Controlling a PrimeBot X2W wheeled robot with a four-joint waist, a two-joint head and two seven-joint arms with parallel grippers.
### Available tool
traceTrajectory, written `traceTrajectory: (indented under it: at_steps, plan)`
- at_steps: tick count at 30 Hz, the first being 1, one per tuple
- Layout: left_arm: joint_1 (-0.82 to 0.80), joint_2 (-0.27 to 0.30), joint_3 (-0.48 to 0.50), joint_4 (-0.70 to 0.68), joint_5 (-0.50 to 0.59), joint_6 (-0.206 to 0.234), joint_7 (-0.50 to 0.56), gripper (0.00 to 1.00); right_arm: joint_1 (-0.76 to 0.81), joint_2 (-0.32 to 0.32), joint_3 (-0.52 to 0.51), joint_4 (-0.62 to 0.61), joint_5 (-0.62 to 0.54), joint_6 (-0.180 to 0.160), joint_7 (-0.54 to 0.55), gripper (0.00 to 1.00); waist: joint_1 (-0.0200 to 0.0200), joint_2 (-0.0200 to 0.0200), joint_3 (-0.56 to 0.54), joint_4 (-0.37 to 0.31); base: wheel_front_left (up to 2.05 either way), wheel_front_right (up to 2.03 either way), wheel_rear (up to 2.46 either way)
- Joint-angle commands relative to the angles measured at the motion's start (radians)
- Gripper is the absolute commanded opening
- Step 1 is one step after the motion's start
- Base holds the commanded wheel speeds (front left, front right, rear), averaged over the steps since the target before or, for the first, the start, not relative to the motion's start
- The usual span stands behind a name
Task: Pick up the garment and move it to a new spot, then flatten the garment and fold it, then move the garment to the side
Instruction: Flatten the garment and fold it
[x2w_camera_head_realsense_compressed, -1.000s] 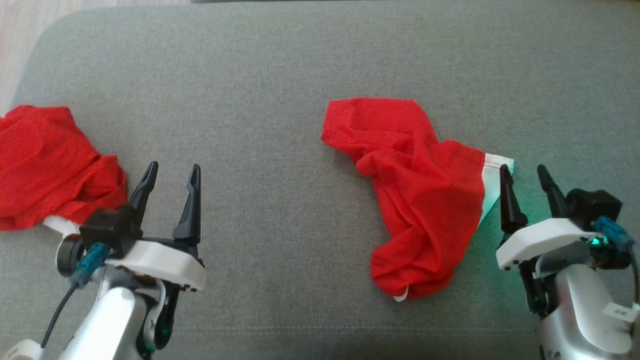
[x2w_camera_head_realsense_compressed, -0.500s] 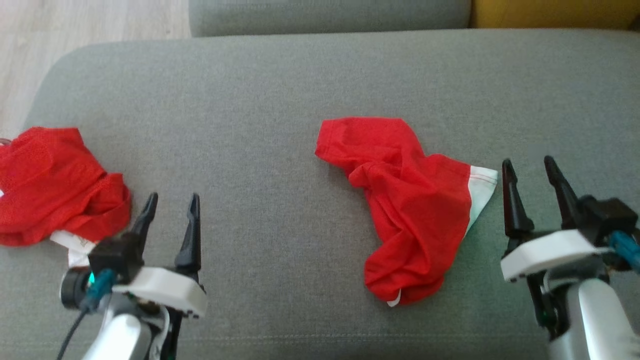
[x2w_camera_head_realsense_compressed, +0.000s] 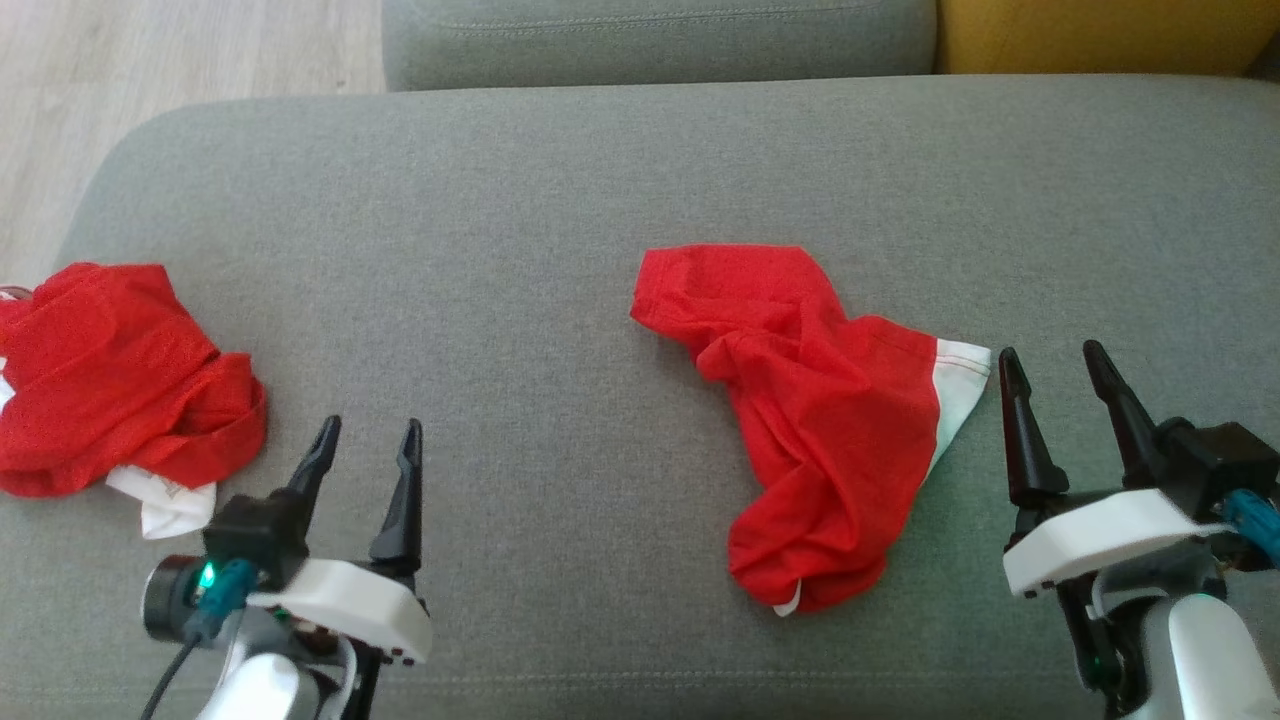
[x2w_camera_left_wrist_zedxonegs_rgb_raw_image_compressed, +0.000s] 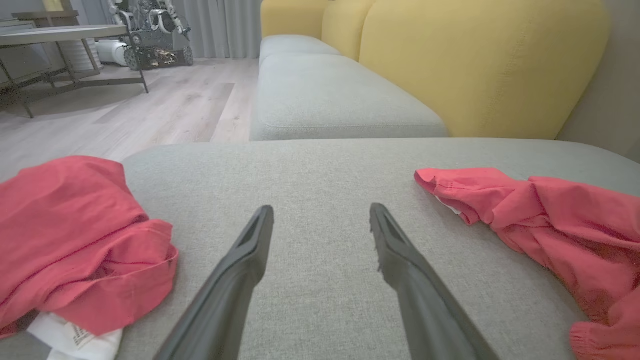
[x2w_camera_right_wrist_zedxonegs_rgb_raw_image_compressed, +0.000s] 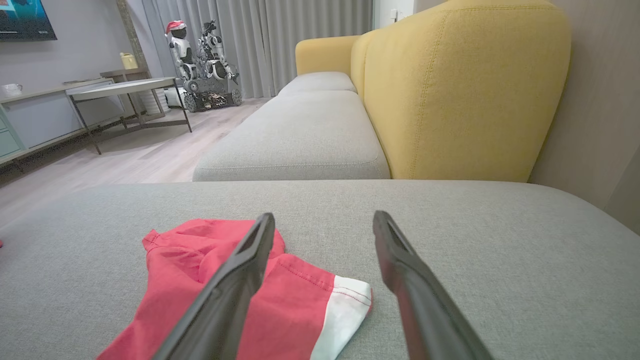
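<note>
Finding the red garment (x2w_camera_head_realsense_compressed: 820, 420) lying right of centre on the grey cushion (x2w_camera_head_realsense_compressed: 560, 200), bunched and twisted, one end reaching toward the far left, a rolled lump sagging toward the near edge. Holding the left gripper (x2w_camera_head_realsense_compressed: 371, 423) low over the near left of the cushion, jaws spread wide, pinching nothing. Holding the right gripper (x2w_camera_head_realsense_compressed: 1048, 349) at the near right, jaws likewise spread and empty, fingertips just beside the white band (x2w_camera_head_realsense_compressed: 962, 380) at the garment's right end, apparently not touching it. Noting another red heap (x2w_camera_head_realsense_compressed: 110, 380) at the left edge, well apart from the garment and just left of the left gripper.

Probably getting ready to flatten. For a clean spread, likely worth pinching a single layer at the white band with the right gripper, bringing the left gripper across to the hem at the far-left end, then drawing the two ends apart low over the cushion rather than lifting high. Aiming at hems and corners, not the middle lump, since grabbing there risks catching several layers and tightening the twist. Steering clear of the red heap while crossing, to avoid dragging it along.
</note>
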Motion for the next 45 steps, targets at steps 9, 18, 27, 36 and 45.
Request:
traceTrajectory:
  at_steps: [9, 18, 27, 36, 45]
  plan:
    - [-0.098, -0.058, -0.127, -0.015, -0.018, -0.124, 0.093, 1.00, -0.048, -0.004, 0.044, -0.046, 0.018, -0.001, 0.007, 1.00, 0.0000, 0.0000, 0.045, -0.018, 0.00, 0.00, 0.00]
    - [-0.143, -0.144, -0.284, 0.068, -0.047, -0.274, 0.150, 1.00, -0.080, -0.004, 0.061, -0.049, 0.027, -0.001, 0.007, 1.00, 0.0000, 0.0000, 0.108, -0.067, 0.00, 0.00, 0.00]
    - [-0.229, -0.179, -0.311, 0.215, -0.080, -0.325, 0.147, 1.00, -0.107, -0.004, 0.074, -0.044, 0.045, -0.001, -0.004, 1.00, 0.0000, 0.0000, 0.162, -0.128, 0.00, 0.00, 0.00]
    - [-0.271, -0.160, -0.385, 0.229, -0.144, -0.354, 0.129, 0.00, -0.115, -0.004, 0.065, -0.026, 0.063, -0.001, -0.020, 1.00, 0.0000, 0.0000, 0.172, -0.141, 0.00, 0.00, 0.00]
    - [-0.296, -0.087, -0.301, 0.171, -0.149, -0.294, 0.069, 0.00, -0.109, -0.004, 0.040, -0.012, 0.073, -0.001, -0.028, 1.00, 0.0000, 0.0000, 0.150, -0.115, 0.00, 0.00, 0.00]
